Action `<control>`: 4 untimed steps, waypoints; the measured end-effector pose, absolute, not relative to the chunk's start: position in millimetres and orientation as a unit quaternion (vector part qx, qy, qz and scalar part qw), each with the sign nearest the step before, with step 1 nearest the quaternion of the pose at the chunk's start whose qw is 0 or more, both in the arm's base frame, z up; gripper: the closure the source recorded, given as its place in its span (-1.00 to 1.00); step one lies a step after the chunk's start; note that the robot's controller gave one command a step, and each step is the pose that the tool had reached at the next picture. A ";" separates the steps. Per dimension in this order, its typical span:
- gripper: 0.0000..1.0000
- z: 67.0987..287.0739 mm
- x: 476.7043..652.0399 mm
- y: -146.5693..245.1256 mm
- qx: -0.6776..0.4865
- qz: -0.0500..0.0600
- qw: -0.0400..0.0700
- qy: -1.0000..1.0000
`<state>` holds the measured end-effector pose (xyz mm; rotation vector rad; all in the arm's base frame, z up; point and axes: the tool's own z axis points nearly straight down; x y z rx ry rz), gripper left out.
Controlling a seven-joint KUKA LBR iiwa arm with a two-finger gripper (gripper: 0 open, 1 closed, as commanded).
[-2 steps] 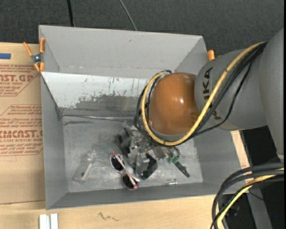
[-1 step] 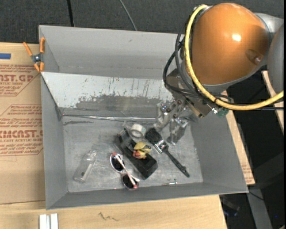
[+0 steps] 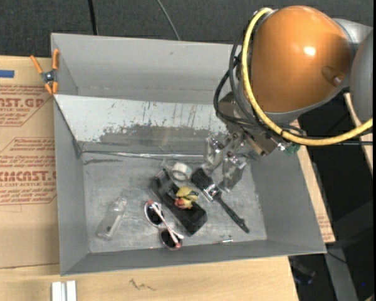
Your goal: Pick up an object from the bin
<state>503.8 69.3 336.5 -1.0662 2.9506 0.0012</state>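
My gripper hangs over the right middle of the bin floor, its metal fingers spread apart with nothing between them. Just below and left of the fingertips lies a black block with a small yellow and red piece on top. A black brush lies slanted right under the fingers, toward the bin's right wall. A small white roll sits to the left of the fingers.
Sunglasses with a white and red frame lie near the front wall. A clear plastic piece rests at the front left. The arm's orange dome and yellow cable hang over the bin's right rim.
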 end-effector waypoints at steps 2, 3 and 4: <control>1.00 226.4 496.4 86.3 -0.318 0.001 0.001 0.948; 1.00 220.8 493.6 100.0 -0.317 0.001 0.000 0.949; 1.00 173.7 493.6 99.5 -0.317 0.000 0.003 0.948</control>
